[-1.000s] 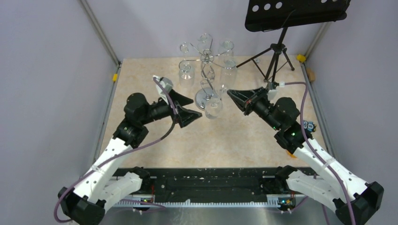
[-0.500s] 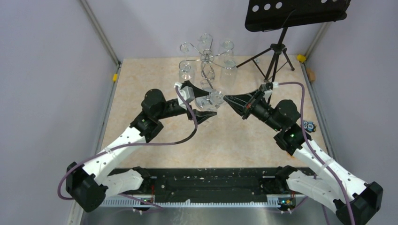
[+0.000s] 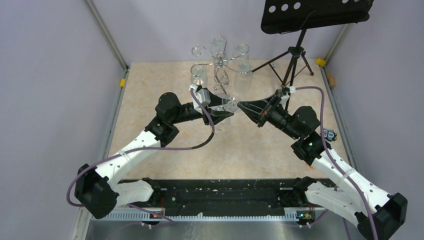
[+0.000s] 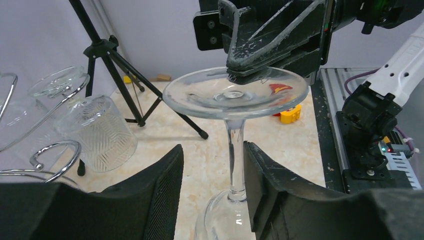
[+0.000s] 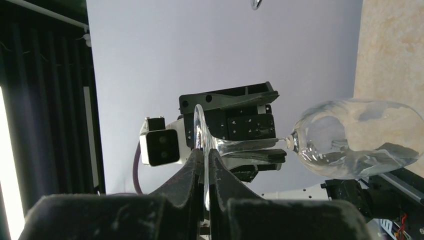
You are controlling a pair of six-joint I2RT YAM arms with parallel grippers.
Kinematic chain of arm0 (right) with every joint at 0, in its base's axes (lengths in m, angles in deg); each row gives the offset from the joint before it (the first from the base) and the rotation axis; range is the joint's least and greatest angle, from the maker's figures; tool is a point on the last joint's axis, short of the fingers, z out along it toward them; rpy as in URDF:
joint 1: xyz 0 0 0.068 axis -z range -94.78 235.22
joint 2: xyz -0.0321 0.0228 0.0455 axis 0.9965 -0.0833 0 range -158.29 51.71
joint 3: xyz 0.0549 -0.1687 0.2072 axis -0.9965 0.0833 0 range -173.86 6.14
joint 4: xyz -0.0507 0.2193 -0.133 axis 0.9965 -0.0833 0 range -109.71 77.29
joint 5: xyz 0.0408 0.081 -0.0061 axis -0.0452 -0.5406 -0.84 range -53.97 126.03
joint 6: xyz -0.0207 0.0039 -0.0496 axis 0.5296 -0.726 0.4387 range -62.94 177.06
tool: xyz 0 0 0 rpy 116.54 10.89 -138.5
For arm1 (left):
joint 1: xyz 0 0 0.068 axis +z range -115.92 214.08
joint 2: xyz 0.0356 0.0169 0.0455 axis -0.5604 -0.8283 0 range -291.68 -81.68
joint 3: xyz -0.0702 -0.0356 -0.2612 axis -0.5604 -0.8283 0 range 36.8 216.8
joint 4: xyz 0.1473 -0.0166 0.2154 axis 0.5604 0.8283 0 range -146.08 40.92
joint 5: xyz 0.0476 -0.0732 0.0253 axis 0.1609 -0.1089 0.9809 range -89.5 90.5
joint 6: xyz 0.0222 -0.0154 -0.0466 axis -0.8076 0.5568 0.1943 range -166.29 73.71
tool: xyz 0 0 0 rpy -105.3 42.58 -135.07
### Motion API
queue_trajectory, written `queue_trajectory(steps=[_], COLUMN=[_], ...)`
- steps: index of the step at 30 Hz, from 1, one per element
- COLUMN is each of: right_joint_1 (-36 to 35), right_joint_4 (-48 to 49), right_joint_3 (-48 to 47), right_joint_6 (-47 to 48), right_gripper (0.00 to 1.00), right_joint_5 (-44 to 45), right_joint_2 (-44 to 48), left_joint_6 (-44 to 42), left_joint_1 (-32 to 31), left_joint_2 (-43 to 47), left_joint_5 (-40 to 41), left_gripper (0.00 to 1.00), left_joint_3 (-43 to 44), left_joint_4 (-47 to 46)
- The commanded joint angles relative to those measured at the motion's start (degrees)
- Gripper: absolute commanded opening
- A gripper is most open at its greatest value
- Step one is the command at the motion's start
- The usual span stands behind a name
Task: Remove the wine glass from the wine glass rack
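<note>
- Wine glass [image 4: 235, 145]: clear, with a round foot, a thin stem and the bowl hanging downward. It is carried in the air above the desk [image 3: 165, 90], just in front of the wine glass rack [image 3: 218, 62]. No wire arm is seen touching it.
- Right claw [image 5: 206, 167]: closed, pinching the rim of the glass's foot edge-on. The glass hangs from this grip alone.
- Left claw [image 4: 214, 190]: fingers apart, one on each side of the stem just above the bowl. A gap shows on at least one side, so no grip is made yet.
- Wine glass rack: chrome, with a twisted stem and curled arms. It stands at the far middle of the desk.
- Hanging glasses [image 3: 198, 75]: about four, upside down on the rack's arms, well clear of both claws.
- Music stand [image 3: 315, 15]: black, on a tripod at the far right, not involved.
- Task status: judged largely done, since the glass appears free of the rack.
- Remaining: probably a second grip on the stem, then setting the glass down away from the rack.
</note>
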Motion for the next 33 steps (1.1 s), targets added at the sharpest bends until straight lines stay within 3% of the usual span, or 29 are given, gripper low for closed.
queue_trajectory(steps=[1,6,7,8,9,12,14,27,33], right_joint_1=[0.41,0.42,0.42,0.42,0.42,0.4,0.42,0.42,0.42], right_joint_4=[5.98,4.67,3.89,3.16,2.61,1.03,0.77,4.1,17.8], right_joint_3=[-0.26,-0.76,-1.0,-1.16,-1.26,-1.73,-1.48,6.62,9.59], right_joint_6=[-0.69,1.47,2.3,3.08,3.7,6.44,8.21,10.27,5.11], right_gripper=[0.0,0.0,0.0,0.02,0.11,0.55,0.66,0.83,0.84], right_joint_5=[-1.17,0.5,1.25,2.15,2.86,4.05,4.53,10.84,6.45], right_joint_2=[-0.36,-0.2,0.13,0.35,0.62,0.89,1.19,8.77,6.28], left_joint_6=[2.35,2.38,2.43,2.55,2.85,6.14,9.05,39.01,50.81], left_joint_1=[-0.22,-0.44,-0.47,-0.49,-0.51,-0.57,-0.66,-1.19,-1.47], left_joint_2=[-0.62,-1.48,-1.54,-1.58,-1.61,-1.58,-1.3,1.22,1.17], left_joint_5=[-3.27,-5.39,-5.25,-5.11,-4.86,-2.46,0.72,26.05,32.74], left_gripper=[0.47,0.02,0.0,0.0,0.0,0.0,0.0,0.0,0.0], left_joint_3=[2.33,3.44,3.67,3.8,3.76,3.12,2.46,-0.89,-1.4], left_joint_4=[-4.4,-4.82,-4.74,-5.18,-5.63,-10.26,-14.15,-36.95,-44.57])
